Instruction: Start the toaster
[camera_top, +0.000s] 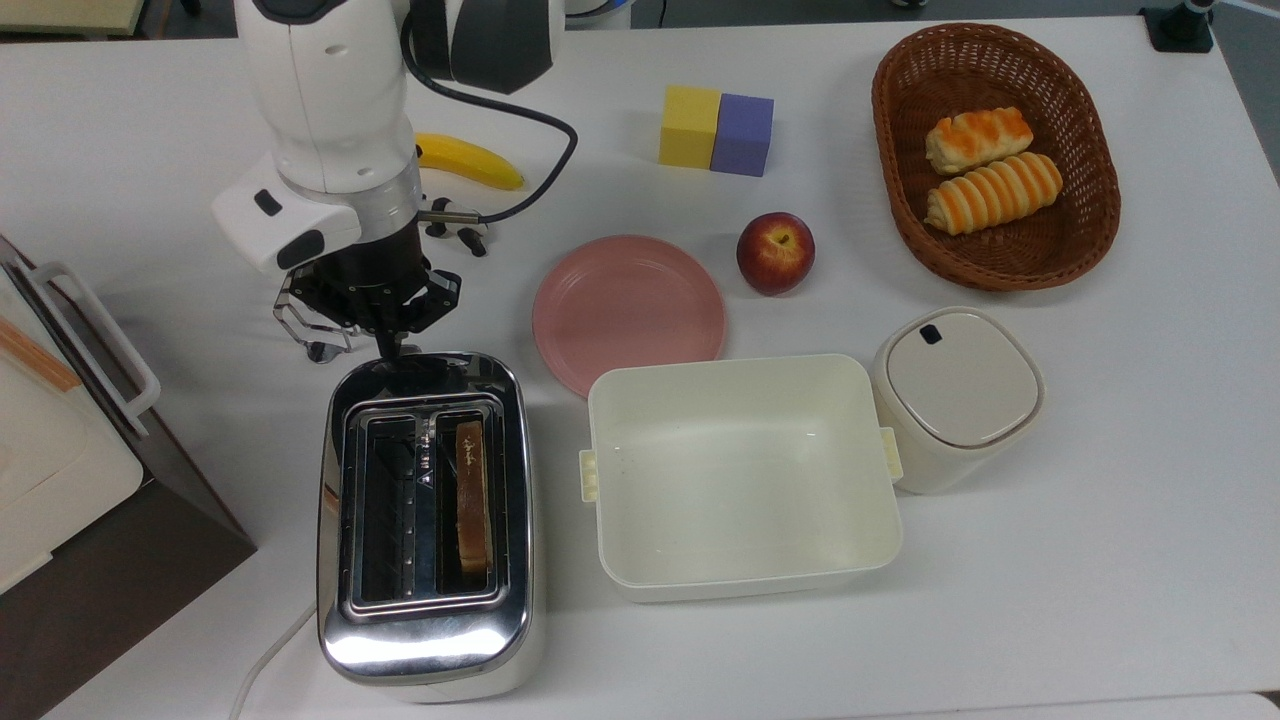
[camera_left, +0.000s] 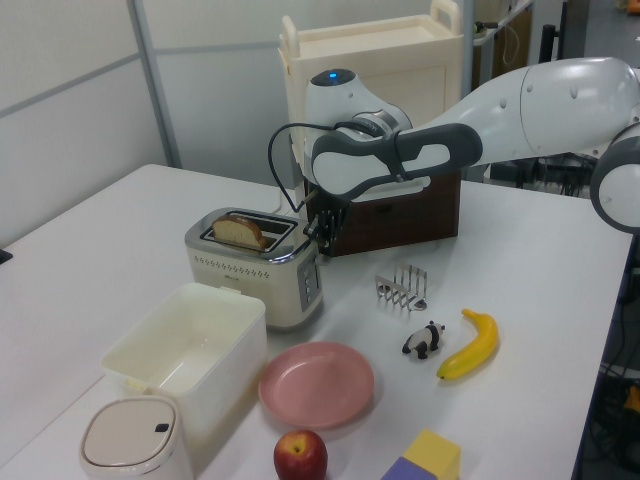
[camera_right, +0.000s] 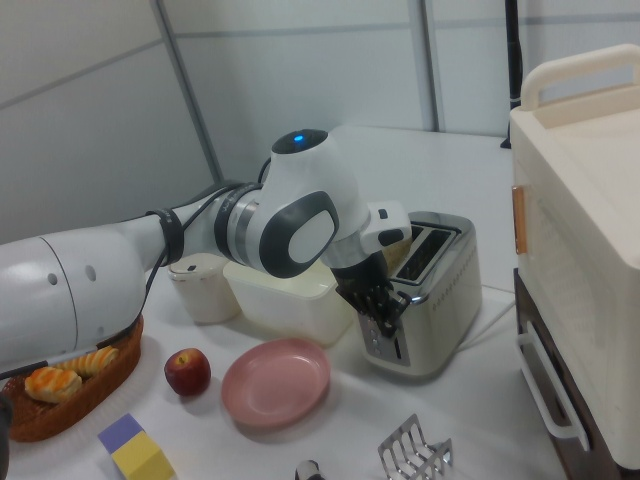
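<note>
The toaster (camera_top: 425, 520) stood near the table's (camera_top: 1100, 560) front edge in the top view, left of centre, its rounded chrome body mirror-bright, with one slice of bread (camera_top: 472, 497) upright in the slot on the top view's right and the other slot bare. A white cord (camera_top: 262, 660) trailed from its near end. The gripper (camera_top: 385, 340) hung at the toaster's far end, tips pointing down just beside that end's face; in the right view it sat against the control face (camera_right: 385, 318). Its fingers were pressed together.

Close by the gripper on the top view's left stood a small wire rack (camera_top: 310, 325), partly hidden under the arm. Behind the arm lay a smooth yellow banana (camera_top: 470, 162) and a small black-and-white panda figure (camera_top: 455, 225). A boxy white-and-brown appliance (camera_top: 60, 480) with a white handle stood well to the toaster's left in the top view.

On the toaster's right in the top view, just beside it, sat a cream plastic tub (camera_top: 740, 475), rectangular with rounded corners, and beyond it a lidded cream canister (camera_top: 955, 395). A round matte pink plate (camera_top: 628, 312) lay just behind the tub, a red apple (camera_top: 775, 252) near the plate. Farther back, a yellow block (camera_top: 689, 126) and a purple block (camera_top: 742, 134) touched side by side. An oval woven brown basket (camera_top: 900, 180) held two ridged, orange-striped bread rolls (camera_top: 985, 165).
</note>
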